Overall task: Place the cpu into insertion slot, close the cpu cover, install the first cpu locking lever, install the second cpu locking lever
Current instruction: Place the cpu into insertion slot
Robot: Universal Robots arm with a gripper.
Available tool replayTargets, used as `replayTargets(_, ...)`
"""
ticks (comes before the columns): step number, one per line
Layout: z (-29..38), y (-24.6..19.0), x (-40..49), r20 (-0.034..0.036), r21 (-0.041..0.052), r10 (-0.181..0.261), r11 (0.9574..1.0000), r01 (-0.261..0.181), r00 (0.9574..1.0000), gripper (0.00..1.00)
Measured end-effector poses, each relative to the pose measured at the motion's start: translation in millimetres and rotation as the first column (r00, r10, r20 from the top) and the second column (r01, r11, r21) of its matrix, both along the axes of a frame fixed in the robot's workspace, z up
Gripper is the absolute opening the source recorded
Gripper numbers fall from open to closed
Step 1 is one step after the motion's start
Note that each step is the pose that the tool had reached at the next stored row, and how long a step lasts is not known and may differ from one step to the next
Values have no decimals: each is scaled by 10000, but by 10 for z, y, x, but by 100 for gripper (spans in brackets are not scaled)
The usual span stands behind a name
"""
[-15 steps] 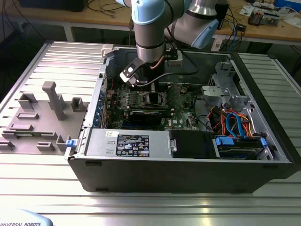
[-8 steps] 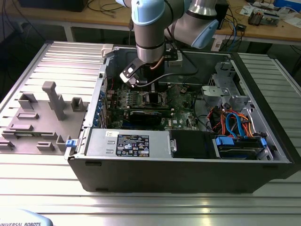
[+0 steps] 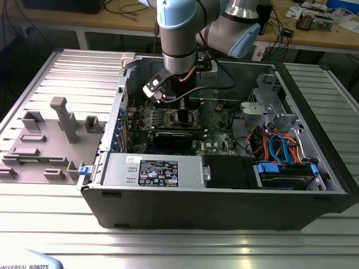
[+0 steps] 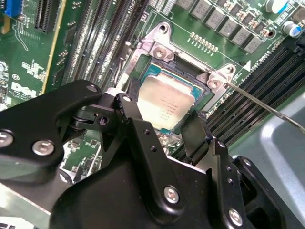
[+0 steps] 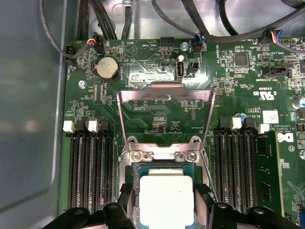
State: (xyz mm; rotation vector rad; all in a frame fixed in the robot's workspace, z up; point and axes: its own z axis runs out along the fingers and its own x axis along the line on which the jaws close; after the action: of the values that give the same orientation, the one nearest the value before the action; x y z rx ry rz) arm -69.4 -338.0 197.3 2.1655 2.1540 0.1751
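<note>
While the cpu (image 5: 166, 200) sits in the insertion slot (image 5: 162, 155), claw (image 5: 165, 191) spread astride it, cpu cover (image 5: 164, 91) raised

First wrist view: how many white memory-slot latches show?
4 white latches: two beside the open cpu cover on the coin battery side, two opposite; more may be hidden.

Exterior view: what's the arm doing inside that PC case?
The arm reaches down into the open PC case, and its gripper is right over the cpu. The cpu appears to sit in the slot on the green board. The cover is swung open, not yet closed.
</note>
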Motion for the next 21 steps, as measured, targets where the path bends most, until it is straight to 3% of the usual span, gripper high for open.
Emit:
replayTargets(9, 12, -1, 4, -4, 13, -49, 10000, 49, 10000, 62)
replayTargets(11, 39, -1, 5, -27, 14, -47, 10000, 47, 10000, 62)
replayTargets(12, 60, -1, 10, -72, 14, -47, 10000, 47, 10000, 62)
replayTargets(15, 120, -1, 26, -338, 13, -52, 10000, 52, 9994, 62)
replayTargets(17, 141, -1, 55, -670, 11, -53, 10000, 54, 9977, 62)
replayTargets(18, 142, -1, 74, -802, 11, -53, 10000, 54, 9968, 62)
replayTargets(20, 142, -2, 120, -1009, 22, -51, 10000, 53, 9949, 60)
replayTargets(21, 144, -2, 128, -1064, 27, -50, 10000, 53, 9943, 54)
